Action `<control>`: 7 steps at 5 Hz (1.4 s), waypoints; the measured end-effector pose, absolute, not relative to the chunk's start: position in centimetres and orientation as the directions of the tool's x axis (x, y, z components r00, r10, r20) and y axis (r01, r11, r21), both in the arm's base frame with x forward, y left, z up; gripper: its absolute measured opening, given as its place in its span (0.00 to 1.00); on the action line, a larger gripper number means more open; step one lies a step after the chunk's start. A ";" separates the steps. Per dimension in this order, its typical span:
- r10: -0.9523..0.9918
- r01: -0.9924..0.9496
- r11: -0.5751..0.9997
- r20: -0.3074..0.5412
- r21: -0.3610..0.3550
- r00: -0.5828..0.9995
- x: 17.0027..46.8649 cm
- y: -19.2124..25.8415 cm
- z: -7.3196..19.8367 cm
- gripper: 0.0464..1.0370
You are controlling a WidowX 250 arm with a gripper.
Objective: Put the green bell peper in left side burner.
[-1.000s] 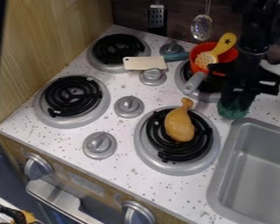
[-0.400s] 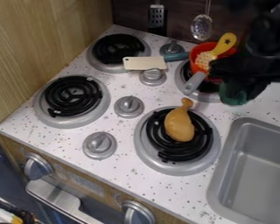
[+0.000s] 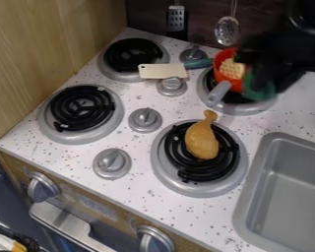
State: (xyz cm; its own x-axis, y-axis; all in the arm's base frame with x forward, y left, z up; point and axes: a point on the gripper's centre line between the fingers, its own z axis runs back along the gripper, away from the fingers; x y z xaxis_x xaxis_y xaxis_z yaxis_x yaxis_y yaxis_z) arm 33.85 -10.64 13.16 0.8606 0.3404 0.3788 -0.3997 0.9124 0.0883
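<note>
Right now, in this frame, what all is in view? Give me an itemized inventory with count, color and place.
pepper: one, green, at the gripper, right of the pot
pot: one, red, grey handle, back right burner
slotted tool: one, yellow, in the pot
drumstick: one, brown, front right burner
cleaver: one, cream blade, teal handle, near the back burners
burners: four, black coils, stovetop
top knobs: four, silver, among the burners
front knobs: two, silver, front panel
stovetop: one, speckled white, center
sink: one, grey, right
grater: one, silver, back wall
slotted spoon: one, silver, back wall
arm: one, black, upper right
gripper: one, black, at the pepper
</note>
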 end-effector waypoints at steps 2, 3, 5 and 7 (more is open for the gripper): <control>0.369 -0.434 0.886 0.315 0.167 0.875 33.0 -5.2 14.9 0.28; 0.382 -0.431 0.886 0.255 0.173 0.888 32.6 -2.1 13.3 0.28; 0.437 -0.473 0.867 0.216 0.159 0.873 30.8 4.3 9.2 0.28; 0.471 -0.490 0.860 0.149 0.140 0.870 27.9 7.3 5.8 0.28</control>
State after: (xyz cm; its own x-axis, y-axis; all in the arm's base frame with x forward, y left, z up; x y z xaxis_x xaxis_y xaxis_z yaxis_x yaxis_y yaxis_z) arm 27.85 7.33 5.84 0.8696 0.4706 0.1495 -0.4898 0.8605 0.1402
